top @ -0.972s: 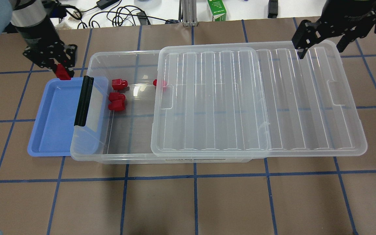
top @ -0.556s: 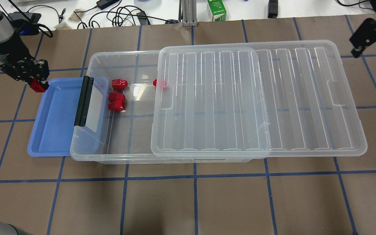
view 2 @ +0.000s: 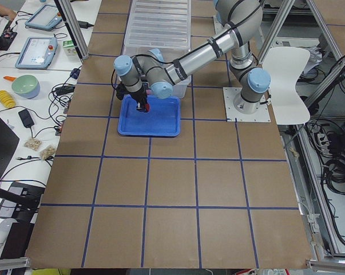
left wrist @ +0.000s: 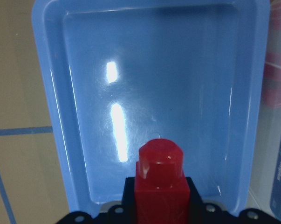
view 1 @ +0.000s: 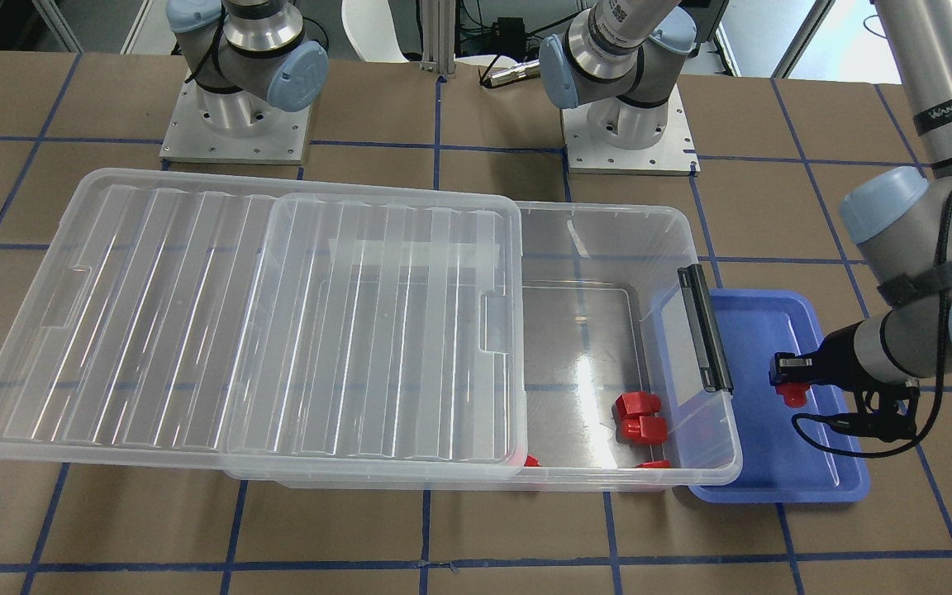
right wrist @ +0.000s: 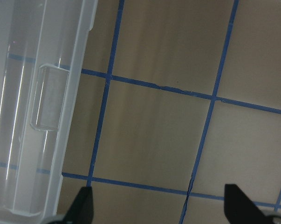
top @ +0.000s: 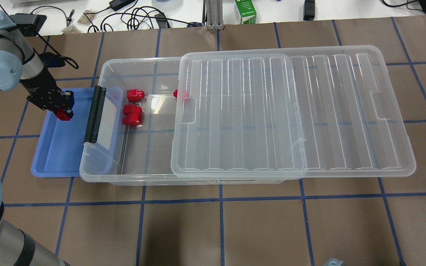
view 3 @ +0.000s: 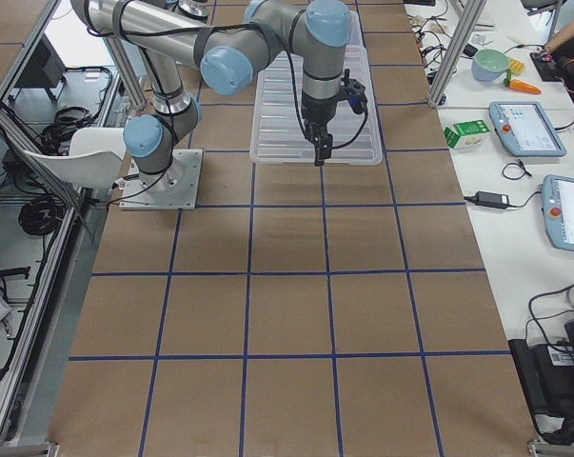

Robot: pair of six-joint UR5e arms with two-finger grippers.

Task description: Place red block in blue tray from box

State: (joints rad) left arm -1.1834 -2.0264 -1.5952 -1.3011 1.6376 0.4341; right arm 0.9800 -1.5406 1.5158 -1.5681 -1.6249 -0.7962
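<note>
My left gripper [top: 63,113] is shut on a red block [top: 63,115] and holds it over the far part of the blue tray [top: 56,147]. The left wrist view shows the block [left wrist: 159,182] between the fingers, stub forward, above the tray floor [left wrist: 177,70]. The box [top: 131,64] lies beside the tray, its end overlapping the tray's edge. Several more red blocks [top: 132,110] lie in its open end. My right gripper [right wrist: 161,205] is open and empty over bare table past the lid's [top: 290,111] end.
The clear lid is slid sideways and covers most of the box, overhanging its right end. A black clip handle [top: 95,114] sits on the box's end over the tray. Cables and a green carton [top: 245,11] lie beyond the table's far edge.
My left gripper has carried the red block from the tray's far left corner inward over the tray. The right arm has drawn out of the overhead view.
</note>
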